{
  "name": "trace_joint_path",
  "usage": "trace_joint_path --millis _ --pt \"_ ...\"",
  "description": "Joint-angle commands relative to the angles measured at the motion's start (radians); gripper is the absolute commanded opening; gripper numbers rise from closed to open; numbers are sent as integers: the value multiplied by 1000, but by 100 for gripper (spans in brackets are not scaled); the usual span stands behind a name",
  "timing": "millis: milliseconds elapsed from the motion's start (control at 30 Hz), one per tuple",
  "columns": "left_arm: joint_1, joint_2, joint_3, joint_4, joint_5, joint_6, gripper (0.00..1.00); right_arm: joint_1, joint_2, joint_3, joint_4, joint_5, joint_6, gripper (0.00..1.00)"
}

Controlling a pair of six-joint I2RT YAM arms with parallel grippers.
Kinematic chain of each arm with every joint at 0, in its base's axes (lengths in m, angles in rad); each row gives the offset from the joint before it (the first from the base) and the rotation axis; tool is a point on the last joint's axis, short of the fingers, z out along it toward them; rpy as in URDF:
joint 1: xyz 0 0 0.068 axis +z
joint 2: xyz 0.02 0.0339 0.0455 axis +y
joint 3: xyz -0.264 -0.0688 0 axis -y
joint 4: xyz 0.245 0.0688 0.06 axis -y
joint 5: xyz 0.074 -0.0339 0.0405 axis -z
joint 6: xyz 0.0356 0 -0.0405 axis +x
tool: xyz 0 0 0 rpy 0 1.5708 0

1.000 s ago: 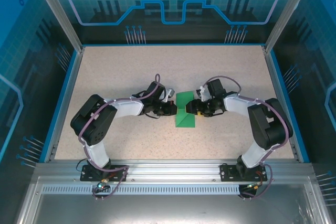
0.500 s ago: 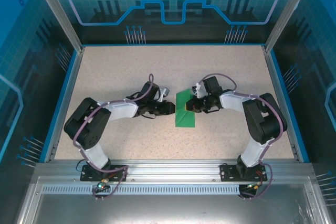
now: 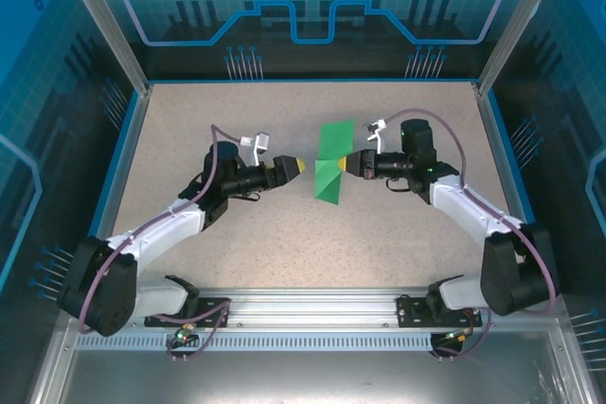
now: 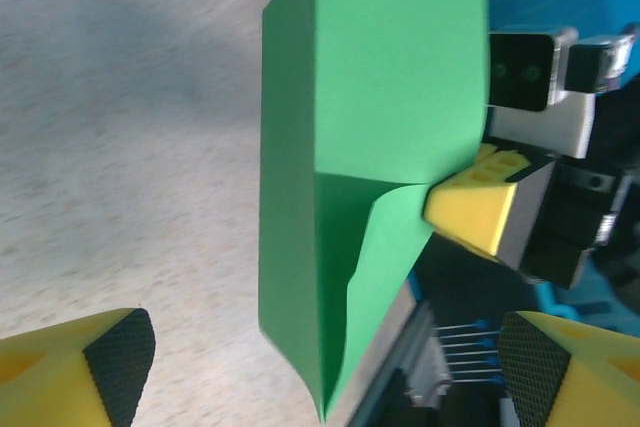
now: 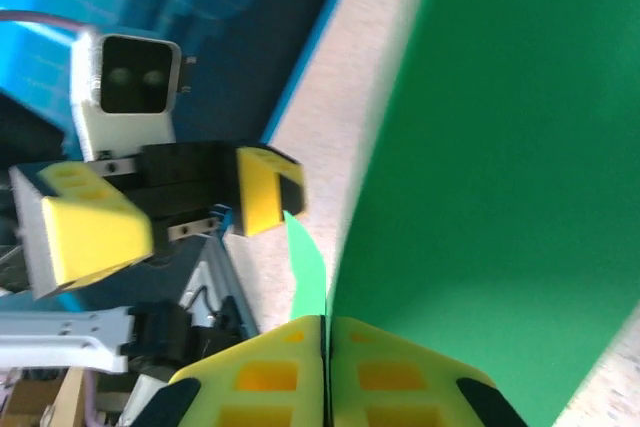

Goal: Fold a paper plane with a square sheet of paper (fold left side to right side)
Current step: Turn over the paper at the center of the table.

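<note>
On the left, your left gripper [image 3: 292, 166] stands wide and holds nothing; it sits just beside the green paper [image 3: 329, 182], not touching it. The paper is in the middle, partly folded and lifted off the table [image 3: 218, 111] (as best I can judge from above); on the right, your right gripper [image 3: 350, 164] is pinched tight on the paper's right edge.

Watch out: one small pinch carries the whole sheet, so it could swing, slip or twist; a fast left gripper may bump it and make a wrong crease.

The left wrist camera gives you the loose flap [image 4: 385, 247] curling by the pinch, hard to make out from above; the right wrist camera gives you the yellow pads [image 5: 400, 377] pressed together.
</note>
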Motion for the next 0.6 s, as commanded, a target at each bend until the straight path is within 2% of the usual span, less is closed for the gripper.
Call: trace_joint_path --millis 0,67,200,333,400,567 --pt "2 -11 14 180 117 -116 93 7 -43 69 65 -105 75 8" --pt "-7 -6 24 253 145 -147 93 25 -52 94 65 -113 95 8" --pt "-46 0 67 248 150 -134 92 69 -64 124 85 -120 128 8" --pt "-85 15 94 300 157 -144 86 100 -62 140 110 -125 170 8" --pt "-92 12 98 300 143 -143 79 104 -63 136 148 -132 205 9" --pt "-99 -13 93 251 98 -121 47 104 -78 123 162 -120 225 11"
